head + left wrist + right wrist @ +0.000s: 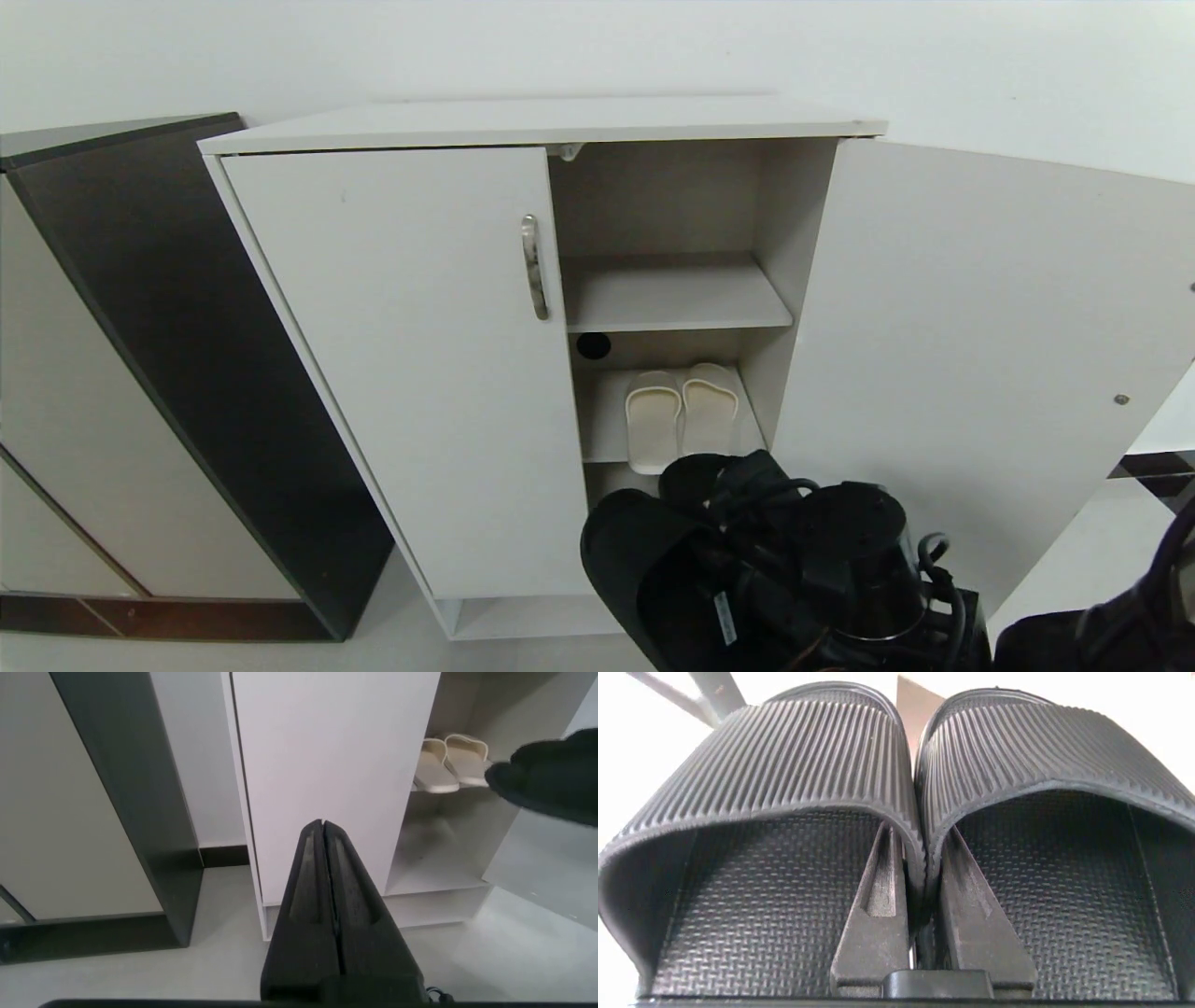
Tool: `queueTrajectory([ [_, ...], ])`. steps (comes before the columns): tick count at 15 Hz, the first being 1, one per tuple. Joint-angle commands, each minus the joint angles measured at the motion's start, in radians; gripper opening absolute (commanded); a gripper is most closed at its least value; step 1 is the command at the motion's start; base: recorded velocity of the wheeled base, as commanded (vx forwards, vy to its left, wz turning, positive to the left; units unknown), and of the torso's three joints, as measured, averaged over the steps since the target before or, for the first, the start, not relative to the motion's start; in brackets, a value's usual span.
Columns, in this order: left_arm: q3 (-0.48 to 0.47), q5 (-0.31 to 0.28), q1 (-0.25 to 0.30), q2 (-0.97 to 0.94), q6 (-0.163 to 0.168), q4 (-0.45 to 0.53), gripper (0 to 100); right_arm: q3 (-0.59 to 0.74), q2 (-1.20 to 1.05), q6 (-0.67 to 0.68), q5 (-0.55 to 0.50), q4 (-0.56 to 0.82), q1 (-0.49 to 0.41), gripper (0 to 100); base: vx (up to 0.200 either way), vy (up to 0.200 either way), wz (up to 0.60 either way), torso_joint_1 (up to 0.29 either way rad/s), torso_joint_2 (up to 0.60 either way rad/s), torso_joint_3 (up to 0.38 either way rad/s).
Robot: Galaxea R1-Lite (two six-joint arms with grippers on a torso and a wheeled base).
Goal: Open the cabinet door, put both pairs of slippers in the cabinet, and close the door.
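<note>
The white cabinet (392, 373) has its left door shut and its right door (980, 355) swung wide open. A pair of white slippers (681, 411) (448, 761) lies side by side on the middle shelf. A pair of black slippers (644, 551) (785, 859) hangs in front of the open compartment, just below the white pair. My right gripper (738, 532) (920, 896) is shut on the inner straps of both, pinching them together. One black slipper (551, 775) pokes into the left wrist view. My left gripper (322, 831) is shut and empty, low in front of the shut door.
The upper shelf (672, 294) is bare. A metal handle (534, 266) runs down the shut door's edge. A taller unit with a dark side panel (187, 355) stands close on the left. The open door takes up the space to the right; bare floor (224, 943) lies below.
</note>
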Motion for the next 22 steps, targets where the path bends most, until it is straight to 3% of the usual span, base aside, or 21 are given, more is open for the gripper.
queueTrajectory([
  [1, 0.000, -0.002, 0.000, 0.000, 0.000, 0.000, 0, -0.127, -0.078, 0.052, -0.057, 0.147, 0.004, 0, 0.000, 0.000, 0.00, 0.000, 0.00, 0.000],
  [4, 0.000, -0.002, 0.000, 0.000, 0.001, 0.000, 0, -0.310, -0.144, 0.116, -0.207, 0.379, 0.033, 0, 0.000, 0.000, 0.00, 0.000, 0.00, 0.000],
  [8, 0.000, -0.002, 0.000, 0.000, 0.001, 0.000, 0, -0.434, -0.122, 0.124, -0.365, 0.428, 0.044, 0, 0.000, 0.000, 0.00, 0.000, 0.00, 0.000],
  [15, 0.000, -0.002, 0.000, 0.000, 0.001, 0.000, 0, -0.595, -0.055, 0.115, -0.413, 0.512, 0.021, 0, 0.000, 0.000, 0.00, 0.000, 0.00, 0.000],
  [22, 0.000, -0.002, 0.000, 0.000, 0.003, 0.000, 0, -0.580, -0.046, 0.118, -0.414, 0.520, 0.021, 0, 0.000, 0.000, 0.00, 0.000, 0.00, 0.000],
])
